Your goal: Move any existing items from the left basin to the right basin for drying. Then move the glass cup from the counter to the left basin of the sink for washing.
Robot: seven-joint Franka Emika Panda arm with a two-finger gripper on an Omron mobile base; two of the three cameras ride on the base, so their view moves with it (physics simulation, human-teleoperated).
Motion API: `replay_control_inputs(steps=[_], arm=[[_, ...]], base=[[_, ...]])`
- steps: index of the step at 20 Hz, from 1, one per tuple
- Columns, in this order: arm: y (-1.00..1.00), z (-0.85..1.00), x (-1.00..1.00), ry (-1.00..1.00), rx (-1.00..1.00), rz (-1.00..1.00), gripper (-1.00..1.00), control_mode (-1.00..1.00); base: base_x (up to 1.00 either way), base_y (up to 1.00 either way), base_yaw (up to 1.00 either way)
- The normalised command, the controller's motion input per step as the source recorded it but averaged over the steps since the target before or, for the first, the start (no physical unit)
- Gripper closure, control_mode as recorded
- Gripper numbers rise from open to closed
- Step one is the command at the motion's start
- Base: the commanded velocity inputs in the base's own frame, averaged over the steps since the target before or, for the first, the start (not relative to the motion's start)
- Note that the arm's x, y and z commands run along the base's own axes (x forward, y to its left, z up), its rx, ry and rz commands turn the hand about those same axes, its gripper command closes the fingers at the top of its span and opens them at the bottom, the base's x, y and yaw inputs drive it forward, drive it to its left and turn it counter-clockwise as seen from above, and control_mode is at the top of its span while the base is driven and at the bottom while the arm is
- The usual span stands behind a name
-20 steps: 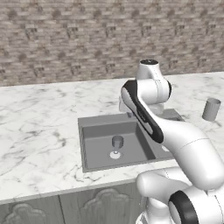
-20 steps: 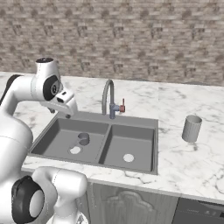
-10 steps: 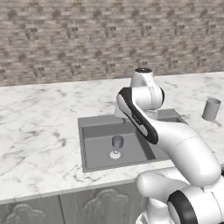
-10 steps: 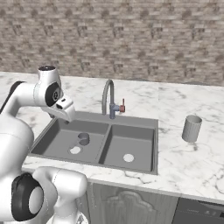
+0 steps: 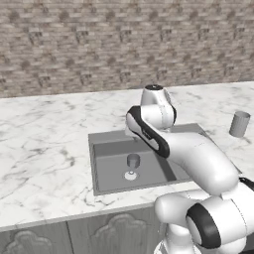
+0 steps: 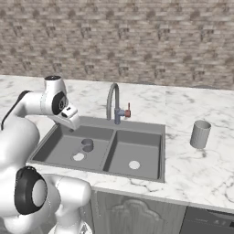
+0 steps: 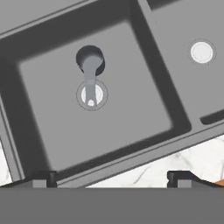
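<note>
The gripper (image 7: 111, 177) is hanging with fingers spread apart, gripping nothing; the small scoop (image 7: 90, 65) is sitting below it in the left basin (image 7: 131, 105), apparently upright.

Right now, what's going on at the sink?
The arm is poised above the left basin, its gripper open and holding nothing. The small scoop sits in that basin, its handle over the drain, untouched. The right basin holds nothing but its drain. The tumbler stands on the counter right of the sink. Neither move has been made.
</note>
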Motion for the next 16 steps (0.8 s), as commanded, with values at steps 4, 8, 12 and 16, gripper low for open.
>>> replay_control_inputs(steps=[4,8,12,16], arm=[[0.06,-0.31,0.41,0.01,0.00,0.00,-1.00,-1.00],[0.02,-0.29,0.30,0.00,0.00,0.00,-1.00,-1.00],[0.00,-0.31,0.17,0.00,0.00,0.00,-1.00,-1.00],[0.01,-0.34,0.19,0.00,0.00,0.00,-1.00,-1.00]], base=[[0.00,0.00,0.00],[0.00,0.00,0.00],[0.00,0.00,0.00],[0.00,0.00,0.00]])
